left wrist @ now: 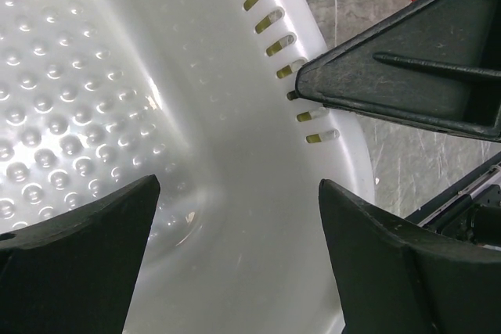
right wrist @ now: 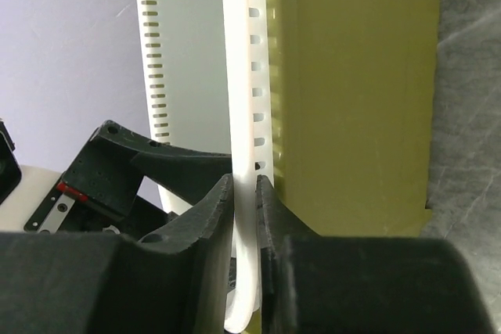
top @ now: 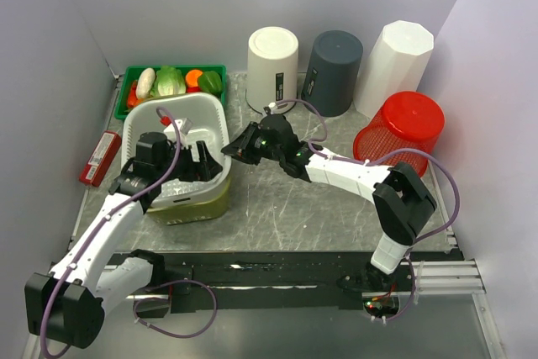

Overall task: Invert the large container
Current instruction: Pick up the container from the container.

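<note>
Right fingers (right wrist: 205, 228) clamp the white perforated plastic basket (top: 193, 111) at its right rim, plain only in the right wrist view; left fingers (left wrist: 78, 263) stand apart inside it.

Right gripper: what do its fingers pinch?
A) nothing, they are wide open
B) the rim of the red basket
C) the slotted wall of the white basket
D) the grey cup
C: the right wrist view shows the right gripper closed on the thin slotted wall of the white basket.
</note>
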Action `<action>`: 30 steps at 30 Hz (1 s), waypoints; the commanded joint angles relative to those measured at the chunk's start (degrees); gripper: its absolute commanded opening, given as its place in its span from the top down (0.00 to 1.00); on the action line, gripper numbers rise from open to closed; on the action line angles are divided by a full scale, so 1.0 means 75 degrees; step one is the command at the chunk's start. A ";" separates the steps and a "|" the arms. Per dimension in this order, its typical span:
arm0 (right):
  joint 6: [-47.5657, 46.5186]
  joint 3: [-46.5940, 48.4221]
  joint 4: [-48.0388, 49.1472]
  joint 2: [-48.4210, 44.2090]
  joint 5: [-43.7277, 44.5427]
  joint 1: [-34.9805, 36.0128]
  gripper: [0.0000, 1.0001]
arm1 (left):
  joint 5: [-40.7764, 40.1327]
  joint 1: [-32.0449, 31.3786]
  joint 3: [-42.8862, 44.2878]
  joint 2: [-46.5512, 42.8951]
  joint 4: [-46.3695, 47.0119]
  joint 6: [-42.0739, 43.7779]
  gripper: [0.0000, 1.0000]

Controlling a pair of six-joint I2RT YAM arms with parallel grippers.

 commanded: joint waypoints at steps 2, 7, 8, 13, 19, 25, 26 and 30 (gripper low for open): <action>-0.0363 0.0544 0.0544 -0.0436 0.0219 0.0090 0.93 | 0.0261 -0.0123 0.0066 -0.0314 0.0261 -0.0020 0.09; -0.0867 0.0639 -0.0018 -0.0717 0.0652 0.0090 0.97 | -0.1225 -0.0123 0.0090 -0.1074 0.0038 -0.0160 0.09; -0.0914 0.0592 -0.0054 -0.0822 0.0723 0.0090 0.98 | -0.1832 -0.0123 0.0066 -0.1296 0.0038 -0.0207 0.06; -0.0938 0.0252 -0.0019 -0.1046 0.0946 0.0102 0.98 | -0.3802 -0.0123 -0.0203 -0.2890 -0.0044 -0.0698 0.03; -0.1043 0.0251 -0.0101 -0.1210 0.1086 0.0067 0.98 | -0.5515 -0.0123 -0.0180 -0.3362 -0.0430 -0.1109 0.04; -0.1289 0.0053 -0.0336 -0.1737 0.1426 -0.0050 0.98 | -0.6102 -0.0123 0.0230 -0.2308 -0.1122 -0.1425 0.04; -0.1301 -0.0006 -0.0359 -0.1888 0.1426 -0.0074 0.98 | -0.6162 -0.0112 0.0265 -0.2190 -0.1180 -0.1461 0.04; -0.1313 -0.0334 -0.0441 -0.2183 0.1661 -0.0191 0.97 | -0.6338 -0.0112 0.0394 -0.1943 -0.1380 -0.1578 0.04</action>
